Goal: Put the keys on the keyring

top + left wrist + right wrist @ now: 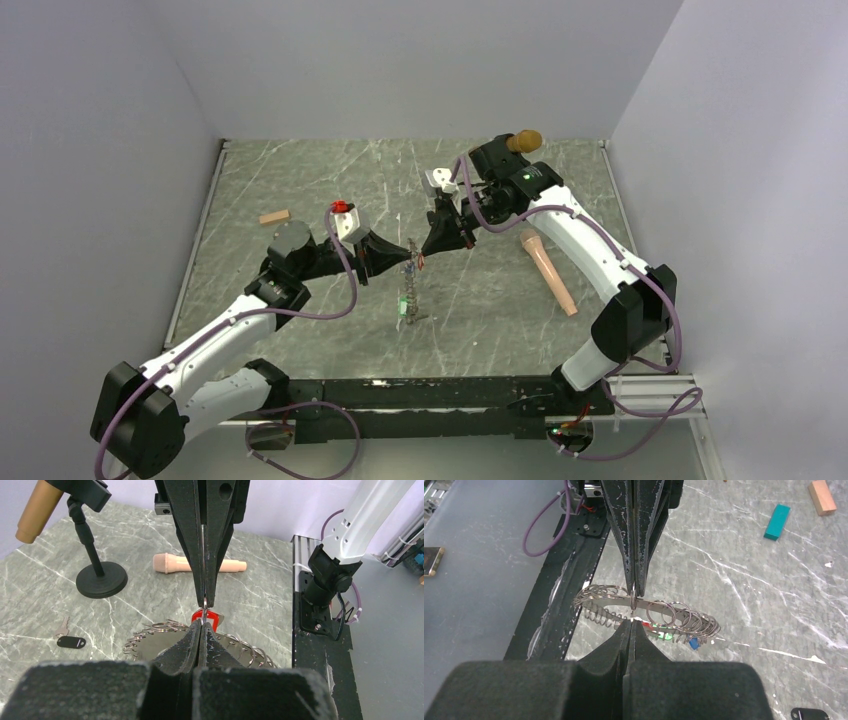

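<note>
Above the table (pixel 500 300), left pincer (pixel 201 626) and right pincer (pixel 631 625) clamp the keyring (pixel 674 612), half-hiding the red key (pixel 214 619).

Grey marble table (pixel 500 320): pink microphone (pixel 548 270), tan block (pixel 274 216), stand base (pixel 101 580), black-tagged key (pixel 71 642).

We see no gap at mid-table: the left fingers (pixel 385 257) and right fingers (pixel 440 240) meet tip to tip, closed on the hanging keyring (pixel 410 290). To their right the pink microphone (pixel 548 272) lies across the way, and the microphone stand (pixel 101 579) blocks the back right. Bare table (pixel 480 330) opens between keyring and arm bases. The tan block (pixel 274 216) sits well left, toward the back.
</note>
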Available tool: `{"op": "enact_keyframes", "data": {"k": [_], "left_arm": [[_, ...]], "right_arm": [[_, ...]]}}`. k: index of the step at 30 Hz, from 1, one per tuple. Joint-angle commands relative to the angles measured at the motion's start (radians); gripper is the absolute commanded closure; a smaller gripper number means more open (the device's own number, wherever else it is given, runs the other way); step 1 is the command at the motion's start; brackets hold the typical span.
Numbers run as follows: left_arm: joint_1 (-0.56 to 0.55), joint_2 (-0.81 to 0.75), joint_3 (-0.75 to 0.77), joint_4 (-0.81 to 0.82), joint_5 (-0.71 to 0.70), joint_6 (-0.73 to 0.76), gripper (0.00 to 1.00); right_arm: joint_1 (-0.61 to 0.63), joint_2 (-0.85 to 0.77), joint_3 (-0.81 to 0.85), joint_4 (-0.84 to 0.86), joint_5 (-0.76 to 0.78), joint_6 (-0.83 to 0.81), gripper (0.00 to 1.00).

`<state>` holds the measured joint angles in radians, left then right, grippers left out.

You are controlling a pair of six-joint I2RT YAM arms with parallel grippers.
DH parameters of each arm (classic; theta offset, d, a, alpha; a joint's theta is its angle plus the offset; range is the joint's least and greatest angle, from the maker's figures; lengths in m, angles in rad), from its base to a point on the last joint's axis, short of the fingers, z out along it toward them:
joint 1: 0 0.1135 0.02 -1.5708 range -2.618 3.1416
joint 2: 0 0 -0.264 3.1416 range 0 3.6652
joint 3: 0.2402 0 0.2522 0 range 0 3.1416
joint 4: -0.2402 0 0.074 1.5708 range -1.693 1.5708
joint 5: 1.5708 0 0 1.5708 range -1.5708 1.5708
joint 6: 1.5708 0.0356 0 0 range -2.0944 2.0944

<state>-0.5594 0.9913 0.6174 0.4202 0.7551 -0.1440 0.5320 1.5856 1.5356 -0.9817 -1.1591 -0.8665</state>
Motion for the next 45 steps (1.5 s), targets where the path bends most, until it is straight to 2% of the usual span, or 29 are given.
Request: {"op": "enact_keyframes", "data": {"k": [1, 45], "left_arm": [[0.004, -0.015, 0.013, 0.078, 0.014, -0.006, 1.0], [0.005, 0.035, 0.018, 0.139, 0.098, -0.066, 1.0]], "right_arm": [[0.005, -0.025, 0.001, 0.02, -0.049, -0.001, 1.0], [0.005, -0.028, -0.003, 0.031, -0.076, 0.003, 1.0]]}}
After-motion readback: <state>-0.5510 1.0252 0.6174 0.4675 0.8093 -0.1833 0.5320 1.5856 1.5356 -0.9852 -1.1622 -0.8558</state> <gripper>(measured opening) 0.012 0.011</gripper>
